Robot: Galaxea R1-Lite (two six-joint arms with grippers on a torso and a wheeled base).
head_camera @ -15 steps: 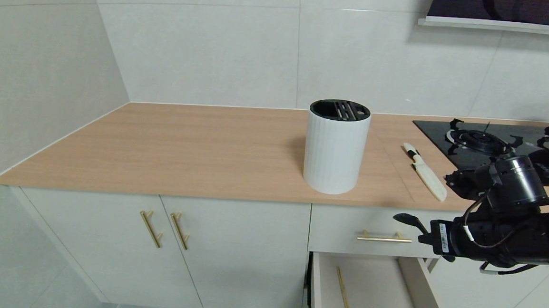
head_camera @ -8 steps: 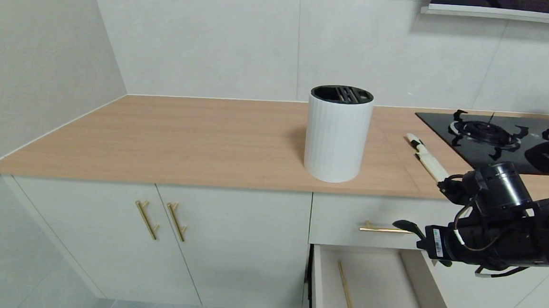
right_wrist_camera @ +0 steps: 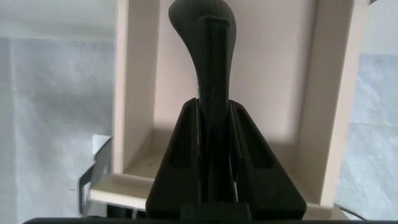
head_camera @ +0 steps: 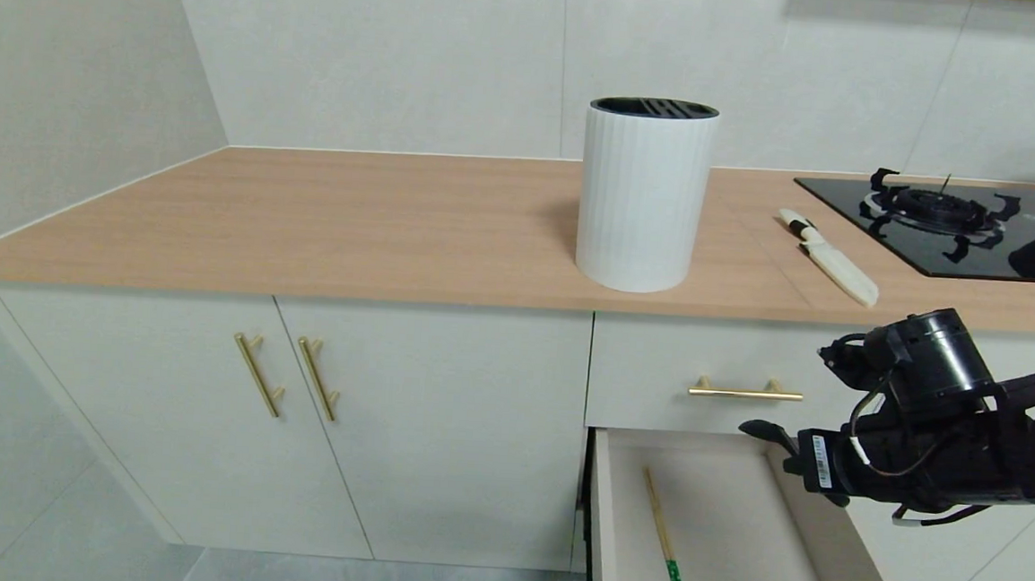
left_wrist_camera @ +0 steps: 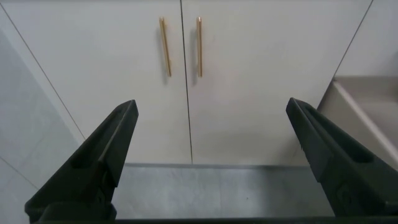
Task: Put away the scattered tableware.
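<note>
The fingers [right_wrist_camera: 183,149] of the right gripper [head_camera: 794,440] are pressed together on a dark spoon [head_camera: 763,426]. Its rounded end sticks out in front of them, over the open drawer [head_camera: 598,511], toward the left. To do this step well, I think the arm should bring the spoon lower and more over the middle of the drawer floor. It should keep the spoon flat and let go only near the bottom, beside the chopstick [head_camera: 663,551] and not across it. The left gripper [left_wrist_camera: 211,118] is spread wide and holds nothing; it hangs in front of the cabinet doors [left_wrist_camera: 249,74]. I count one spoon, one knife [head_camera: 829,257] lying on the counter [head_camera: 351,217] near one white holder [head_camera: 644,199], and in the drawer what looks like one chopstick, though it may be a pair lying close together.
</note>
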